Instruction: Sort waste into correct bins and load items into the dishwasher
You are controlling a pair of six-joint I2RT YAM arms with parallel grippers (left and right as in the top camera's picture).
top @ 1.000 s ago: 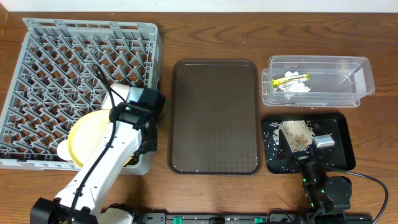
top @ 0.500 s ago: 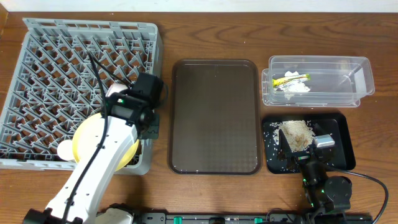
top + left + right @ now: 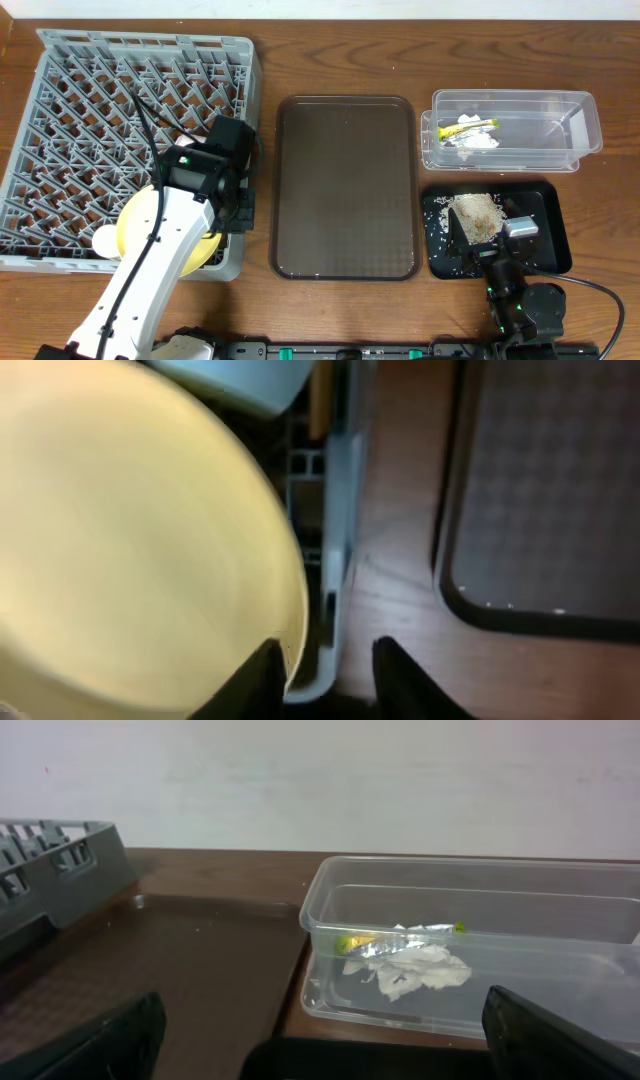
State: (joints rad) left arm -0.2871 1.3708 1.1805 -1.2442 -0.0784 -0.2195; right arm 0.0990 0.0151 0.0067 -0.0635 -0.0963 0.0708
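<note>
The yellow plate (image 3: pixel 135 215) leans in the front right corner of the grey dish rack (image 3: pixel 100 100). My left gripper (image 3: pixel 238 212) hangs over that corner. In the left wrist view the plate (image 3: pixel 130 540) fills the left side, and the left gripper (image 3: pixel 325 670) is open with the plate's rim and the rack wall (image 3: pixel 335 560) between its fingers. A pale bowl (image 3: pixel 240 378) shows above the plate. The wrapper (image 3: pixel 470 125) and tissue (image 3: pixel 478 142) lie in the clear tub (image 3: pixel 580 130). Food scraps (image 3: pixel 478 215) lie in the black tray (image 3: pixel 550 250), under my open, empty right gripper (image 3: pixel 488 240).
A dark brown serving tray (image 3: pixel 345 190) lies between the rack and the two bins. A small white rim (image 3: pixel 103 240) shows left of the plate. In the right wrist view the clear tub (image 3: pixel 330 920) stands ahead, with the open right gripper (image 3: pixel 325 1040) low in front.
The left gripper's jaws have parted from the plate's rim. The left wrist shifted slightly left and back over the rack's corner. The right arm has not moved.
</note>
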